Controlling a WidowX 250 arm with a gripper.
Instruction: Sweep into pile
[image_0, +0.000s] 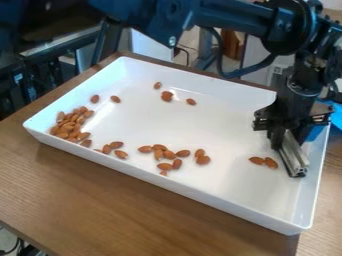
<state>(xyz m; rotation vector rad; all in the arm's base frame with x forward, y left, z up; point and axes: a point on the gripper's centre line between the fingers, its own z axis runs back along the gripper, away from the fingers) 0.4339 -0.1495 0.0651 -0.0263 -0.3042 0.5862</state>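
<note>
Brown almonds (169, 154) in white tray (207, 125)

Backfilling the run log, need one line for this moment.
sweep into pile | gripper holding metal bar at image-right end of tray | two almonds beside bar | biggest cluster image-left corner | rest scattered | not one pile

The arm (230, 17) is black with a bluish sheen, its smooth, blocky links crossing the top of the frame. A silver screw (172, 40) dots one edge. At upper right sits a thick, round joint (289, 27) — a black cable (244, 73) loops below. The gripper (286, 135) is black too — wide-shouldered, with notched ends.
</note>
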